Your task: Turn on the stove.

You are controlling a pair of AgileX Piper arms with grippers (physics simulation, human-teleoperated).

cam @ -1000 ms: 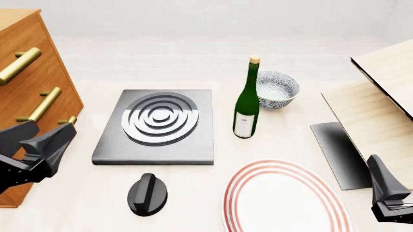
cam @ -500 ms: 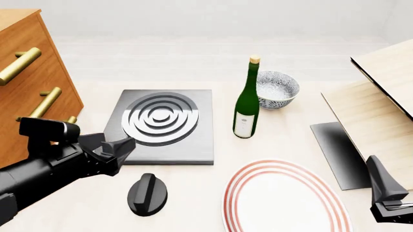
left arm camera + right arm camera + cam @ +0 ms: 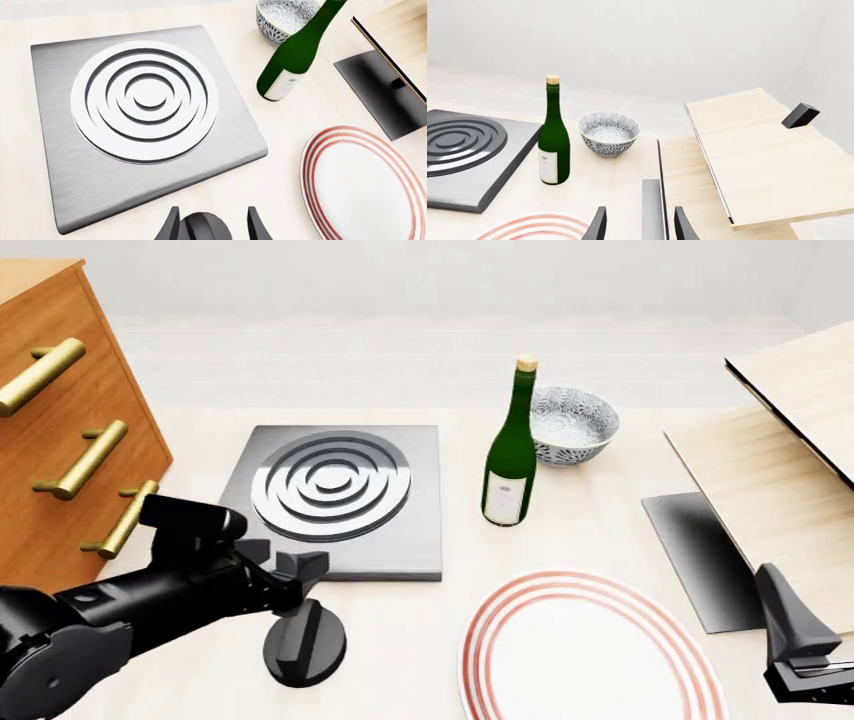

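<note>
Ridged round black knob (image 3: 304, 642) beside brushed-metal stove (image 3: 335, 502)

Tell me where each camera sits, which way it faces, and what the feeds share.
Front: fixed above and behind the arms, looking forward and down the table; shows the left arm over the knob and the right gripper near the bottom edge.
Left wrist: behind the left gripper, looking down on the stove; both fingers flank the knob.
Right wrist: behind the right gripper, facing across the table; its fingers show.
Shared: all three show the stove, bottle, bowl and plate.
</note>
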